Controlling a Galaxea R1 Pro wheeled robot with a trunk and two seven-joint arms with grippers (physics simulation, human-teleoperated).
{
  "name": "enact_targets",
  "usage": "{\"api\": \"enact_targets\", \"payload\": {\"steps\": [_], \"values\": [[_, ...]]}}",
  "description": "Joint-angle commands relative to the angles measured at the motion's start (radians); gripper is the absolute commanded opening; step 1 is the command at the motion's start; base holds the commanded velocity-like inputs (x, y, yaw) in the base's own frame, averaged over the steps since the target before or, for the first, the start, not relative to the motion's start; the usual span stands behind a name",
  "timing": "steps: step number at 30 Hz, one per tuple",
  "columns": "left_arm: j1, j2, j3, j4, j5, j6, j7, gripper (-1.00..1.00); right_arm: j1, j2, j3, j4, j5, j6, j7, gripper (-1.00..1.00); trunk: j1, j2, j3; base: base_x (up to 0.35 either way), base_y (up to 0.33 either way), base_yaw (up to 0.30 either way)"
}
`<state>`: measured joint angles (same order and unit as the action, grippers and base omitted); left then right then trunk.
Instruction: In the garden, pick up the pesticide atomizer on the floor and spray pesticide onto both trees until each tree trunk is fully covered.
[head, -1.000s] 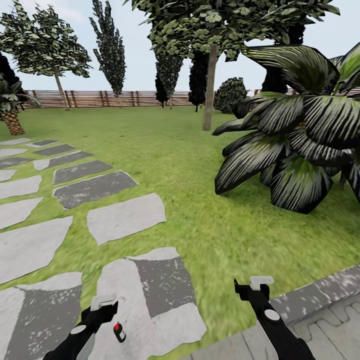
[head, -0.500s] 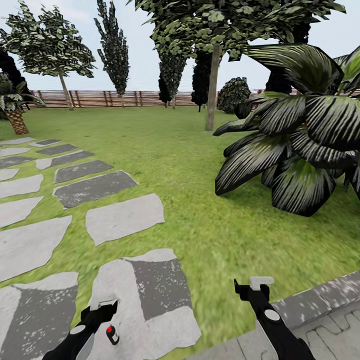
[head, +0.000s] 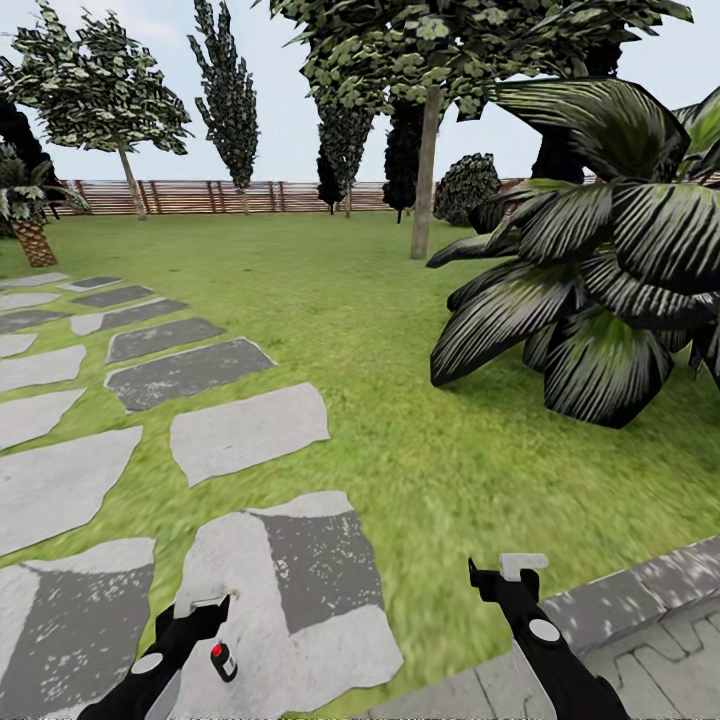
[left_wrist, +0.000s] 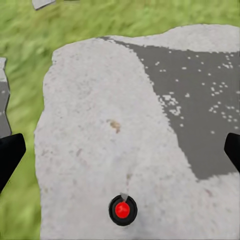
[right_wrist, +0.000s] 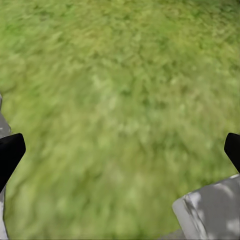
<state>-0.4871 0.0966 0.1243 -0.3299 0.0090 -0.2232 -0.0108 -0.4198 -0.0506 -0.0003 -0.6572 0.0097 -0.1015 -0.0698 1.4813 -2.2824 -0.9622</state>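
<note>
Just beside the left claw (head: 203, 602), atomizer (head: 222, 661) stands on stone slab (head: 300, 600)

Broad-leaved dark plant (head: 590, 290) at right; scaly-trunked palm (head: 30, 235) far left.

- The stone slab (left_wrist: 95, 125) looked rough and matt, pale grey with a darker speckled patch.
- The grass (right_wrist: 125, 100) was a soft, blurry, matt green.
- The atomizer (left_wrist: 123, 210) looked like smooth black plastic with a glossy red cap.
- The fence (head: 230, 196) was brown slatted wood.
- The left hand (head: 200, 606) looked matt black.
</note>
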Motion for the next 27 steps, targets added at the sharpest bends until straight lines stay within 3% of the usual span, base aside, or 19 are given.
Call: {"api": "enact_targets", "payload": {"steps": [1, 27], "values": [[-0.001, 0.000, 0.002, 0.001, 0.001, -0.005, -0.001, 1.00, -0.001, 0.000, 0.000, 0.001, 0.001, -0.003, -0.002, 1.00, 0.004, -0.008, -0.005, 0.000, 0.000, 0.000], [-0.002, 0.000, 0.011, 0.005, 0.005, -0.011, 0.000, 1.00, -0.001, 0.000, -0.002, -0.001, -0.002, -0.001, -0.004, 1.00, 0.103, -0.190, -0.126, 0.000, 0.000, 0.003]]}}
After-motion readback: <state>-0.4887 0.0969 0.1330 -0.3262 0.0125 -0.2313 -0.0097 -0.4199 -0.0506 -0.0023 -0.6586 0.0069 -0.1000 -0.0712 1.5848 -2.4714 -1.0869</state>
